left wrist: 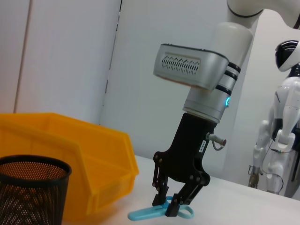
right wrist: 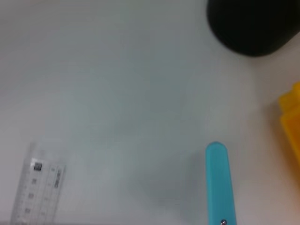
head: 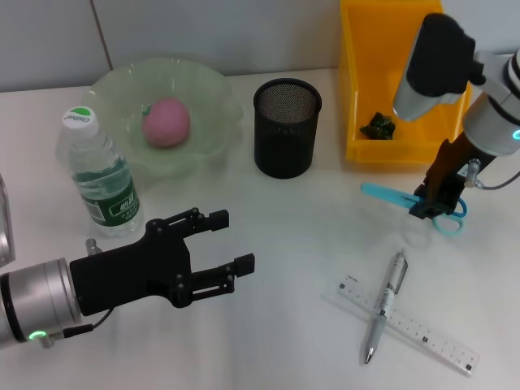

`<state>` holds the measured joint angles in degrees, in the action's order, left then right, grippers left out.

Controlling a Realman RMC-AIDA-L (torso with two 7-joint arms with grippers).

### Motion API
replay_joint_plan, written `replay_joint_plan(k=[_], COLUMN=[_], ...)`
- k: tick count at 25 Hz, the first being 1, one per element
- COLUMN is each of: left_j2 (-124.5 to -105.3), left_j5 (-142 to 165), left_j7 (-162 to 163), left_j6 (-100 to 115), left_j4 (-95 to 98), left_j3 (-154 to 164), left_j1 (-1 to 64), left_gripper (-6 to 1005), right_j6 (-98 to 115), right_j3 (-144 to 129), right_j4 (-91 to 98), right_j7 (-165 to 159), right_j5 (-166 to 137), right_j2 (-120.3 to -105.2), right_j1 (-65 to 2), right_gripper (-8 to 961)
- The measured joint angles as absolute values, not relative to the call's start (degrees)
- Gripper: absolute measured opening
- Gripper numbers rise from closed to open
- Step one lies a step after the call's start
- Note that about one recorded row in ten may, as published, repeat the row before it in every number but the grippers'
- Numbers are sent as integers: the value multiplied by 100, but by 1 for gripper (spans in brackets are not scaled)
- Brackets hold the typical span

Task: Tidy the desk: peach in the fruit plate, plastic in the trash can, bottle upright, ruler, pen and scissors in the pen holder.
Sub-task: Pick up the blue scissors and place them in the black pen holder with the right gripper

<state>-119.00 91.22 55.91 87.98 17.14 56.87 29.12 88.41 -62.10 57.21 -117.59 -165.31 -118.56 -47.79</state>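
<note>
**Right gripper holding the scissors, left arm idle**

You had the right gripper closed on the blue scissors, which it held just above the white desk just in front of the yellow trash bin. In the left wrist view its fingers straddled the scissors near the handle loops, mostly closed, with the tips just above the desk surface; they held the scissors between them.

Your left gripper hung above the near left part of the desk, jaws apart and holding nothing.

The peach sat in the pale green fruit plate at the back left. The water bottle stood upright just in front of that plate. The black mesh pen holder stood between the plate and the bin. A dark crumpled piece of plastic lay inside the bin. The pen lay crosswise on top of the clear ruler on the near right part of the desk, well apart from the pen holder.
</note>
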Motion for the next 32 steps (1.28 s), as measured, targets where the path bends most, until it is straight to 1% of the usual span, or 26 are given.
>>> replay_joint_plan(k=[5, 17, 24, 27, 32], left_j2=[-11891, -11883, -11878, -11876, -11874], left_j5=[9033, 9008, 9008, 9008, 9005], left_j7=[5586, 5581, 5581, 5598, 5602], left_j6=[8861, 8950, 8950, 8953, 8971], left_j4=[1714, 1752, 1774, 1776, 1775], left_j3=[5688, 5686, 5683, 5678, 5678], left_j1=[2903, 2935, 2948, 2976, 2987], left_gripper=[782, 781, 782, 782, 782], right_j6=[9071, 9350, 8847, 8718, 8259], right_j3=[-6061, -5660, -5604, -5540, -5416], right_j4=[6205, 7067, 7403, 7405, 7354], right_j7=[-11739, -11717, -11478, -11406, -11129], right_j5=[-16199, -14718, -13428, -13192, -12461], right_j2=[-11878, -11827, -11822, -11827, -11884], right_j1=[-4624, -4008, -3579, -3540, -3431], right_gripper=[242, 244, 244, 243, 243])
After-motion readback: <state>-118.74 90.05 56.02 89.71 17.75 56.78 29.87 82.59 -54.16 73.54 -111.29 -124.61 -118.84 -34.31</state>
